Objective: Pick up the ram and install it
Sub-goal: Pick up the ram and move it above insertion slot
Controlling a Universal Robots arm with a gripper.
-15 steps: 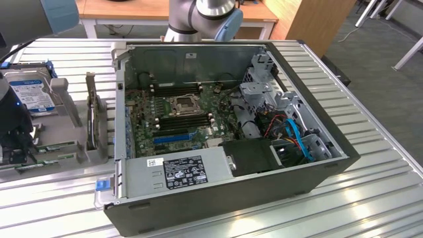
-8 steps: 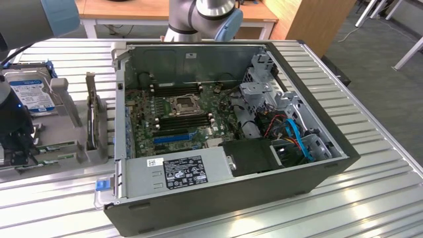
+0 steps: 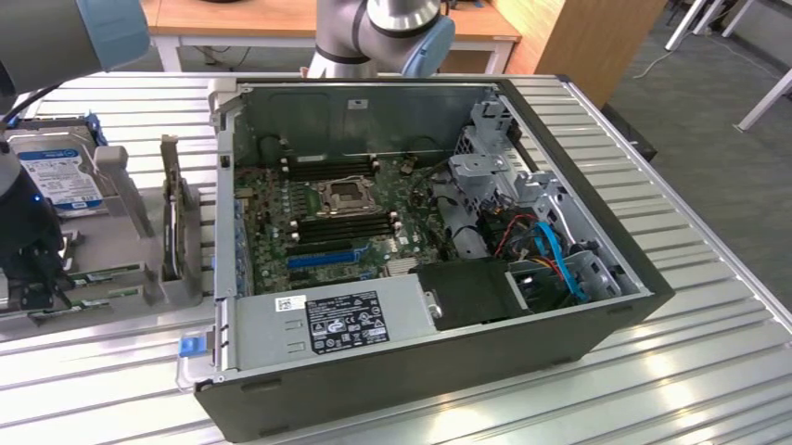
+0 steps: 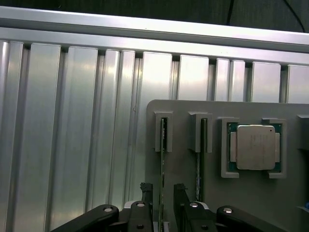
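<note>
the gripper (image 4: 163, 187) hangs with its jaws apart, one finger on either side of the ram (image 4: 163, 154), which stands on its thin edge in the grey holder tray (image 4: 251, 193). the stick's long axis runs straight ahead from the jaws, in line with the gap between them, so its flat faces look square to the pads. whether either finger touches it cannot be told. a second stick (image 4: 200, 145) stands just outside one finger, leaving a narrow lane; a processor chip (image 4: 253, 147) lies beyond. the tray rests on a ribbed metal table (image 4: 72, 121).
</note>
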